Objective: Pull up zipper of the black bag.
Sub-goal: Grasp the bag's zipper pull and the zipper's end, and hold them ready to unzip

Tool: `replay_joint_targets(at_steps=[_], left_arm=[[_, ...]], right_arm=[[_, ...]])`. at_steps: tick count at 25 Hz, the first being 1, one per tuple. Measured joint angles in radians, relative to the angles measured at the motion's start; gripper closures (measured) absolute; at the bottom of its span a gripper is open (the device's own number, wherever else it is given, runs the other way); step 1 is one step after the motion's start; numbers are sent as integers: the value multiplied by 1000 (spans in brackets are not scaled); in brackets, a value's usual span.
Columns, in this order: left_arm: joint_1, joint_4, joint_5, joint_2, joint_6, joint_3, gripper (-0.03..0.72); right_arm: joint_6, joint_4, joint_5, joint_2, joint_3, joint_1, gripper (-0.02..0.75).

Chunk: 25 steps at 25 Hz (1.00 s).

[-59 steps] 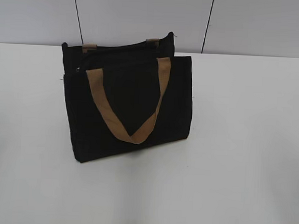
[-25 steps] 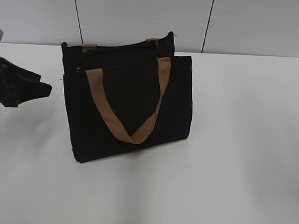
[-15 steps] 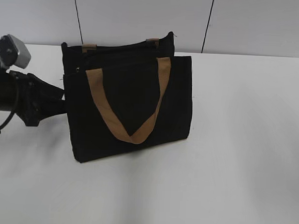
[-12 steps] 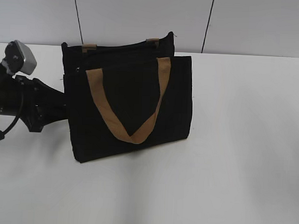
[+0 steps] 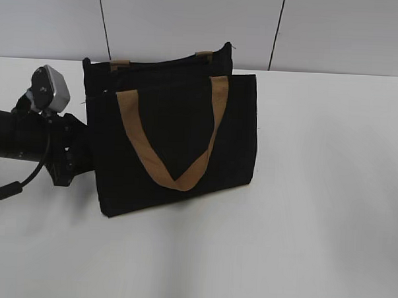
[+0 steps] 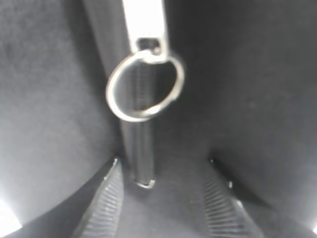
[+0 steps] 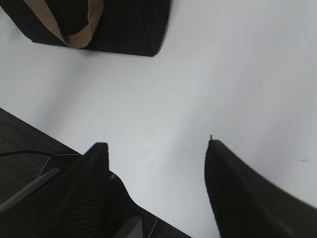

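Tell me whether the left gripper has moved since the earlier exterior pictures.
Yes. The left gripper has come in from the left edge, rightward, up against the left end of the black bag, which stands in about the same spot on the table.

Left pincer point(image 5: 86, 158): its fingertips are hidden behind the left edge of the black bag point(image 5: 176, 138) in the exterior view; in the left wrist view only two ribbed fingers point(image 6: 106, 198) show, cut off by the bottom edge.
Zipper point(image 6: 138, 144): blurred close up; the flat silver pull tab point(image 6: 145, 22) is cut by the top edge, and the ring point(image 6: 145, 85) is soft-focused.
Zip line, exterior view: too dark and small to make out.
Rear strap handle point(image 5: 120, 63): mostly hidden behind the bag's top.
Bag, right wrist view: cut off by the top edge.
Right pincer point(image 7: 156, 191): fingers cut by the bottom edge.
Bench point(image 7: 198, 74): its near edge is partly covered by the left finger.
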Motion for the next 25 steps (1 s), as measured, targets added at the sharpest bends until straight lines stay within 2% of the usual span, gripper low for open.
replay_joint_targets(at_steps=[6,8,10,13,14,19,25], left_arm=[[0,0,-4,0,2,-5,295],[-1,0,-5,0,2,-5,321],[-1,0,-5,0,2,-5,391],[-1,0,-5,0,-8,-5,589],[-1,0,-5,0,-22,-5,615],[-1,0,-67,-27,-97,-6,627],[-1,0,-154,-173,-135,-6,663]], right_arm=[[0,0,0,0,0,0,276],[0,0,0,0,0,0,276],[0,0,0,0,0,0,276],[0,0,-5,0,0,0,276],[0,0,-12,0,0,0,276],[-24,2,-55,0,0,0,276],[-67,45,-76,29,-27,0,276]])
